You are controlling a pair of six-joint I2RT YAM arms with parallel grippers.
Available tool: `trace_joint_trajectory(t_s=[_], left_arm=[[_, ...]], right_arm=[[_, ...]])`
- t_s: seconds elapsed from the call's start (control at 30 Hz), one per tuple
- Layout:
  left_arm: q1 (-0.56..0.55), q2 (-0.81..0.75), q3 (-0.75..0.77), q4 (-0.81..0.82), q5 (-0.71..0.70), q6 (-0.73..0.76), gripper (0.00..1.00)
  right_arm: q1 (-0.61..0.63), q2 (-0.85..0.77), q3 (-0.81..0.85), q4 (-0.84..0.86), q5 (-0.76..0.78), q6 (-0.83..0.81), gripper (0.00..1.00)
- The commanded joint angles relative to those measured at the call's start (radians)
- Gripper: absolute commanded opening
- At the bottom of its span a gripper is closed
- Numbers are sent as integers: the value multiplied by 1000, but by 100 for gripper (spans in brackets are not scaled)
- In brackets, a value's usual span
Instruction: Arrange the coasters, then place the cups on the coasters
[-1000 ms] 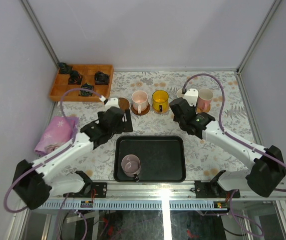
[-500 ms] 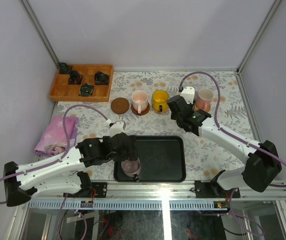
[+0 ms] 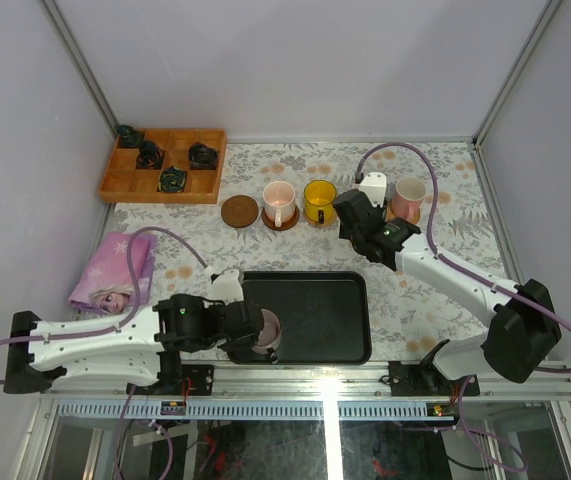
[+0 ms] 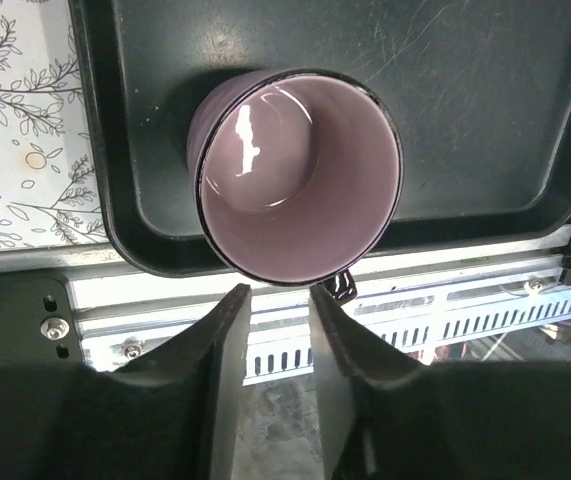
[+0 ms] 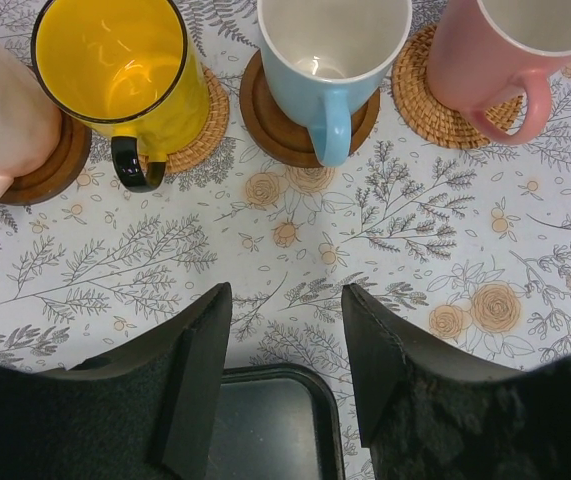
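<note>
A: What does the view from above miss?
B: The pale blue mug [image 5: 335, 40] on its dark round wooden coaster [image 5: 265, 120]: the right arm [image 3: 445, 270] covers it there. Only the right wrist view shows it, between the yellow mug [image 5: 115, 70] and the pink mug with a white inside [image 5: 475, 70]
A: And what do the wrist views miss?
B: The bare brown round coaster [image 3: 239, 211] left of the pale pink mug [image 3: 278, 203]; only the top view has it
A: Count them
B: Five mugs: four on coasters in a row across the flowered tabletop [image 3: 295, 160], the fifth, a mauve-grey mug [image 4: 300, 190], upright in the near-left corner of the black rectangular tray [image 4: 465, 120]. Five coasters: four under mugs, one bare
A: The pincers?
B: The left pincer [image 4: 278, 292] sits at the mauve-grey mug's near rim, fingers [image 4: 230, 340] a narrow gap apart, nothing between them. The right pincer [image 5: 285, 295] is released over the tabletop, gripping nothing
</note>
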Motion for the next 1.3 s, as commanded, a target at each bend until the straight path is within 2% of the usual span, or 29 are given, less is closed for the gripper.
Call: trace_joint_trajectory(t_s=[0.0,0.17,0.4,0.77,0.93,1.27], left_arm=[[-29,5,-20,-51,-62,-144,24],[-75,-4,-28,-98,-73,-252,23],[-154,5,-35,-138,-68,-372,0],[-158,13,-128,-87,-40,-399,2],[-106,-4,-167,-26,-62,-300,11],[181,52,-203,195,-45,77,12]], right_arm=[[-9,14,46,6,-13,-2,55],[-9,28,49,1,-31,2,56],[-8,46,62,-12,-43,7,56],[-9,77,92,-23,-56,4,55],[-9,77,103,-30,-61,-5,55],[-9,74,117,-52,-48,-8,56]])
